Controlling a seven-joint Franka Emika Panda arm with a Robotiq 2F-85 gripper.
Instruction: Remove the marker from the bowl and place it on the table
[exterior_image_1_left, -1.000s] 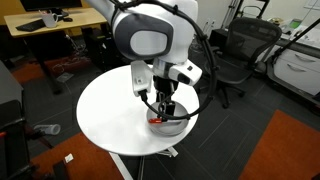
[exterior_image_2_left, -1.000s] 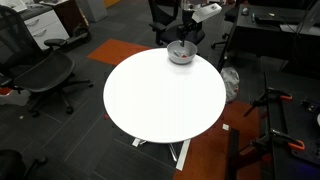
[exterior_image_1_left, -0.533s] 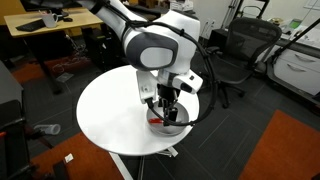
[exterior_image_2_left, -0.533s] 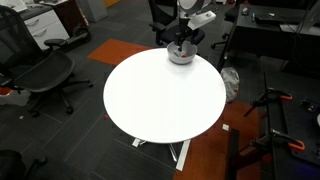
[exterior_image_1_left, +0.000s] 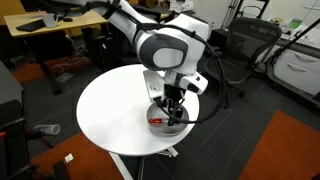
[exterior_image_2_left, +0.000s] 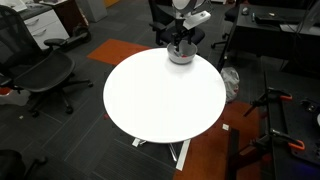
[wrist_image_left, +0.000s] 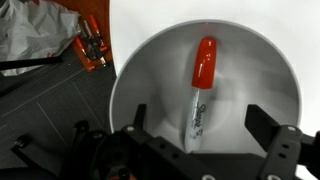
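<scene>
The marker (wrist_image_left: 200, 85) lies inside the light grey bowl (wrist_image_left: 150, 70). It has a red cap and a pale barrel with black lettering. In the wrist view my gripper (wrist_image_left: 197, 128) is open, a finger on each side of the marker's barrel, low over the bowl. In both exterior views the bowl (exterior_image_1_left: 176, 126) (exterior_image_2_left: 180, 55) sits near the edge of the round white table (exterior_image_1_left: 110, 110) (exterior_image_2_left: 160, 100), with my gripper (exterior_image_1_left: 172, 110) (exterior_image_2_left: 181, 44) reaching down into it. A bit of red marker (exterior_image_1_left: 156, 121) shows in the bowl.
Black office chairs (exterior_image_1_left: 235, 55) (exterior_image_2_left: 45, 75) stand around the table. A wooden desk (exterior_image_1_left: 55, 25) is behind. Orange floor patches (exterior_image_1_left: 290, 150) lie nearby. An orange tool (wrist_image_left: 92, 45) and crumpled plastic (wrist_image_left: 30, 35) lie on the floor beyond the table's edge.
The arm has stayed over the bowl and the gripper has come lower into it. The bowl and marker have not moved.
</scene>
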